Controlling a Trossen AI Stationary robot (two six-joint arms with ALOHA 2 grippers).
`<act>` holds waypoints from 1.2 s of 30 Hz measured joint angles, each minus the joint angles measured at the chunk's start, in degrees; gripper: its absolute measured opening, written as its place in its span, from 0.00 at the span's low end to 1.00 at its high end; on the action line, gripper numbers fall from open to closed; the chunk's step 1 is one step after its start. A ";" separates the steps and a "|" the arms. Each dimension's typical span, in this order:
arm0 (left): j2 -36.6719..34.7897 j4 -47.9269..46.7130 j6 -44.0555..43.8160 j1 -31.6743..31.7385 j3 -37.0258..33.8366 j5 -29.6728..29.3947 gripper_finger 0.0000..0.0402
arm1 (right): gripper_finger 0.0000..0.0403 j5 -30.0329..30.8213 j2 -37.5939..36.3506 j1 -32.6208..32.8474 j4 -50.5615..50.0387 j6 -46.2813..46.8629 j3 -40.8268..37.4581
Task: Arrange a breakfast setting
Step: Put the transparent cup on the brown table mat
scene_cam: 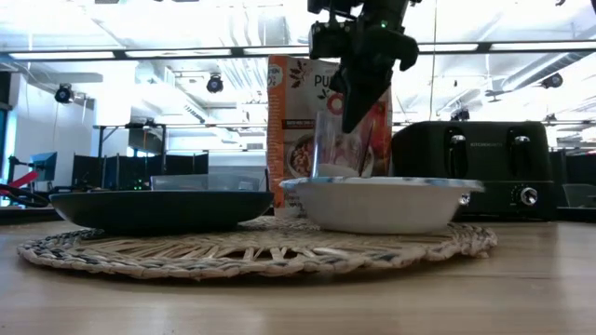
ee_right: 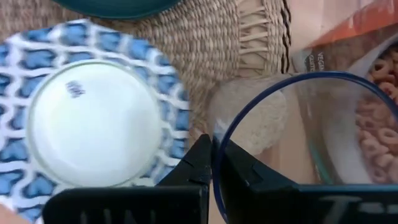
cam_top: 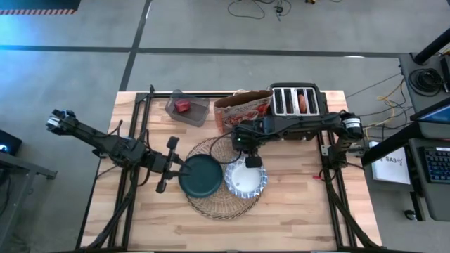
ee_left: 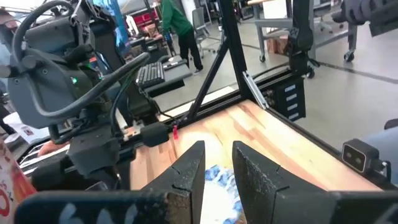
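Observation:
The round woven placemat [cam_top: 219,208] lies mid-table. The dark teal plate [cam_top: 202,176] rests on its left part and the blue-and-white bowl [cam_top: 246,181] on its right part; both also show in the low view, the plate [scene_cam: 158,209] and the bowl [scene_cam: 382,203]. My right gripper [cam_top: 251,156] is shut on the clear glass [scene_cam: 333,144] at the bowl's far side. The bowl hides the glass's base in the low view. My left gripper [cam_top: 179,167] is beside the plate's left rim, with a narrow empty gap between its fingers [ee_left: 219,152]. No spoon shows. My right gripper holds the glass by its rim [ee_right: 214,134]. One finger [ee_right: 249,180] is inside the glass and the other finger [ee_right: 194,167] is outside. The fingers come from above, pointing down. The glass is upright; whether its base touches the mat or table I cannot tell.
A cereal bag [cam_top: 242,109] and a black four-slot toaster [cam_top: 297,100] stand at the far edge. A clear container with something red in it [cam_top: 187,107] sits at the far left. Bare wood lies near the table's front edge.

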 joint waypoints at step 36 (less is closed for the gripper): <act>-0.09 0.02 -0.20 0.00 -0.04 -0.77 0.16 | 0.03 -0.50 0.37 1.30 -4.11 6.92 2.58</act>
